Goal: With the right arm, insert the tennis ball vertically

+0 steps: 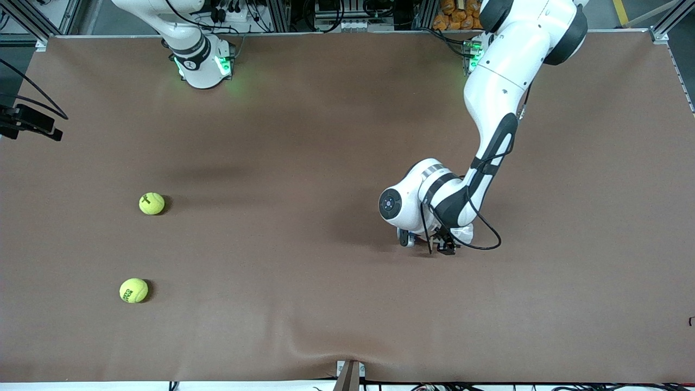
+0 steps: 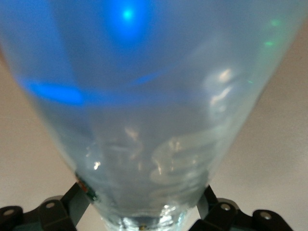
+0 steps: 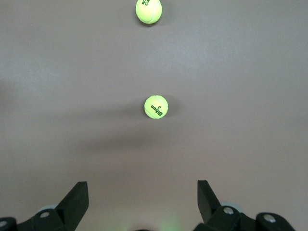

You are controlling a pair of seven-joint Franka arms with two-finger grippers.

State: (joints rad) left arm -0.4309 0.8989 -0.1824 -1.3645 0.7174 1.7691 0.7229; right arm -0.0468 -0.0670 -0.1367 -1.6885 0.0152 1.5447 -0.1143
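Front view shows me two balls near the right arm's end of the bench, one (image 1: 151,203) farther from the camera than the other (image 1: 133,290). My right hand (image 3: 142,202) hangs open above them; my left hand (image 2: 144,211) grips a clear tube (image 2: 149,120) mid-bench.

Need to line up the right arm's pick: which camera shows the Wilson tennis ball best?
Right wrist view: the Wilson tennis ball sits centred, logo readable. Front view shows it small. Left wrist view shows only a clear container.
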